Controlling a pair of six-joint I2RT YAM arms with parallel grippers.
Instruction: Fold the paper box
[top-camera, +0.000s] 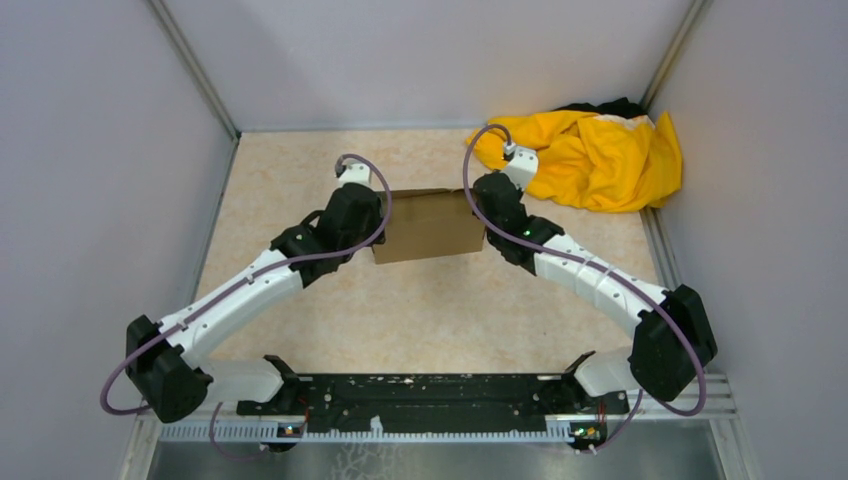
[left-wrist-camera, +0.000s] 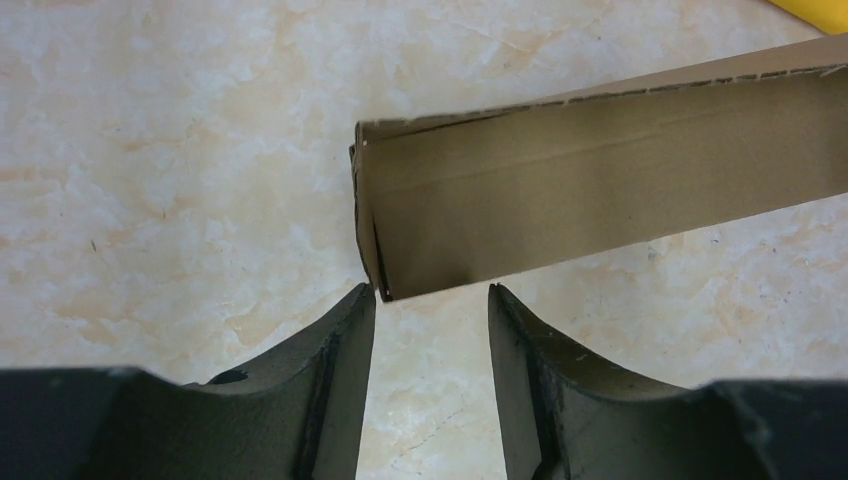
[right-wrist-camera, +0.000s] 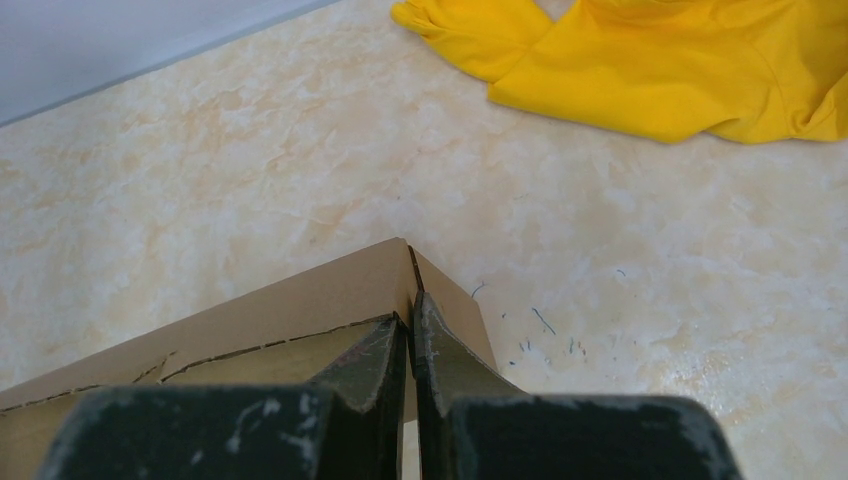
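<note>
A lab test cell: grey panel walls (top-camera: 100, 150) enclose a marbled tabletop (top-camera: 420, 300).

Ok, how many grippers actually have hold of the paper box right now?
1. The right gripper is pinched shut on a corner wall of the paper box. The left gripper is open just short of the box's other end, holding nothing.

The table (top-camera: 420, 310) has a beige, marbled top, walled in on three sides by pale panels. A crumpled yellow garment (top-camera: 600, 155) lies in its far right corner, with a bit of black cloth (top-camera: 605, 106) showing behind it. The paper box (top-camera: 430, 225) sits over the middle; whether it touches the top cannot be told. A few blue specks (right-wrist-camera: 540, 320) dot the surface near it.
</note>
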